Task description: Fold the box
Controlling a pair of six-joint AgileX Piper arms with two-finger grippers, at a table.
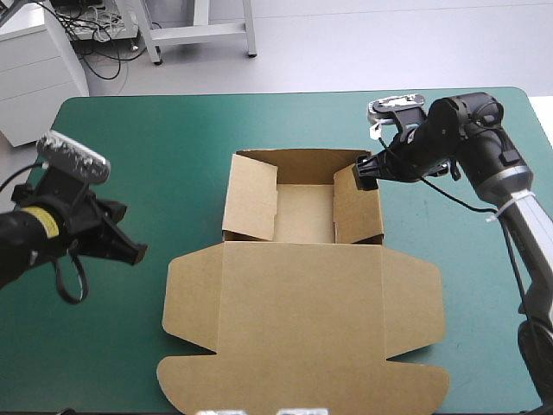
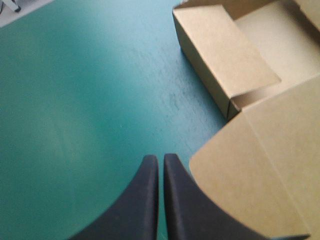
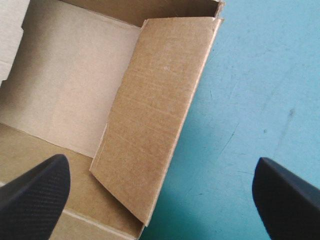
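Box (image 1: 302, 320) sits mid-table on the teal-green cover (image 1: 138, 138): plain brown board, matte. The far half is an open rectangular tray with both side walls up and their flaps folded inward; the lid lies flat toward the near edge, its flaps rounded. Left gripper (image 2: 161, 159) has its fingers closed to a point, over bare cover just left of the lid. Right gripper (image 1: 367, 175) has its fingers wide apart, straddling the tray's right wall (image 3: 155, 115).
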